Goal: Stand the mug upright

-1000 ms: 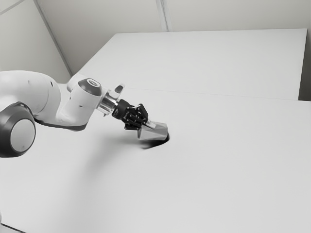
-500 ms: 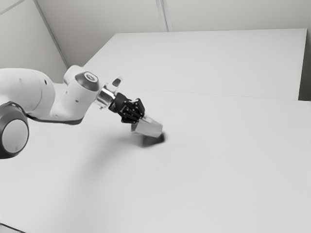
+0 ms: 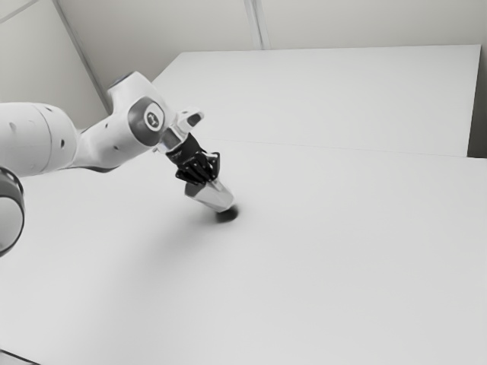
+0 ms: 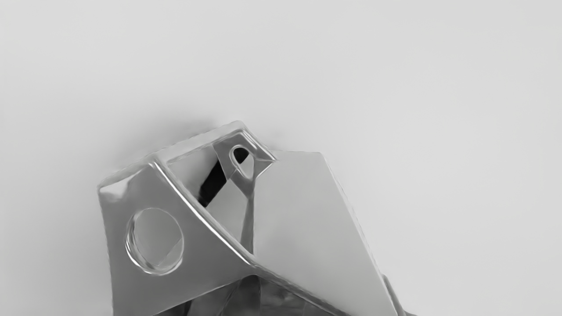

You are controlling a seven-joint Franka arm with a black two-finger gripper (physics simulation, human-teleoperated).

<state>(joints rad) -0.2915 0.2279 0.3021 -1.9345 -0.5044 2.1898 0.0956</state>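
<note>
In the exterior view my gripper (image 3: pixel 211 181) is shut on the grey, angular mug (image 3: pixel 214 198), holding it by its upper part. The mug leans steeply, its lower end toward the exterior view's right, above a small dark shadow. Whether it touches the table is unclear. From the wrist camera, the faceted mug (image 4: pixel 307 210) stands large in front of the hand, with a round hole in one grey face. My gripper (image 4: pixel 325 306) appears at the bottom edge, its fingertips partly hidden by the mug.
A wide white table (image 3: pixel 342 258) stretches around the mug. Behind it, at the back of the exterior view, is another pale flat surface (image 3: pixel 327 95). A dark edge line runs across the near left corner.
My hand and the mug have moved together toward the exterior view's left. The mug has gone from lying nearly level to a steeper tilt, and the arm's wrist has turned.
</note>
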